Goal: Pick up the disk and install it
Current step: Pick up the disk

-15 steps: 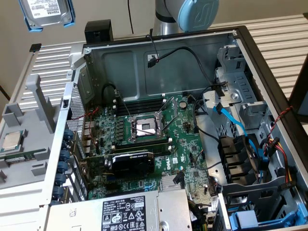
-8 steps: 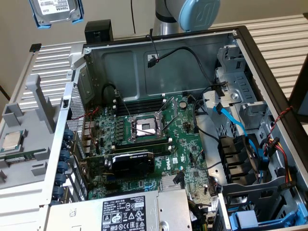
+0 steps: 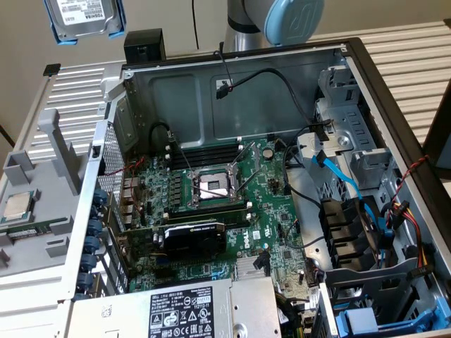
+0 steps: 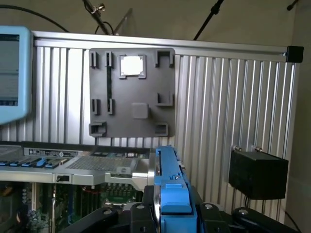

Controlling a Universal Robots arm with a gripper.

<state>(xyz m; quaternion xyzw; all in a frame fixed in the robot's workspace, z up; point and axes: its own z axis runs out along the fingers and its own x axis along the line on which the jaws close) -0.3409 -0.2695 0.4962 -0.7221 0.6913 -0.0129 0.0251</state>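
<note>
**Disk aloft beside the open case.** The gripper [image 4: 170, 216] is clamped on the disk [image 4: 171, 182]. Its black fingers [image 4: 216, 213] press either side of the blue frame, which the wrist view shows edge-on above the slatted table [image 4: 218, 97].

In the exterior view the disk [image 3: 83, 17] hangs high at the exterior view's left, white label toward the camera. It is well apart from the open computer case [image 3: 384, 98].

The pick-up looks done. The work appears to stand at the carrying stage, with the install not yet begun.

Inside the case lie the motherboard [image 3: 211, 211], a graphics card [image 3: 194, 236] and the labelled power supply [image 3: 190, 310]. Metal drive cages [image 3: 352, 151] and blue cables [image 3: 337, 171] crowd the side at the exterior view's right. A grey tray [image 3: 42, 176] just beside the case holds a small processor chip [image 3: 17, 205].

Judging from this layout, the next move calls for three things:
- bringing the disk across the case toward the drive cages;
- turning it to line up squarely with a slot;
- keeping it off the loose cables on the way in.

Which slot is meant cannot be told from here.
</note>
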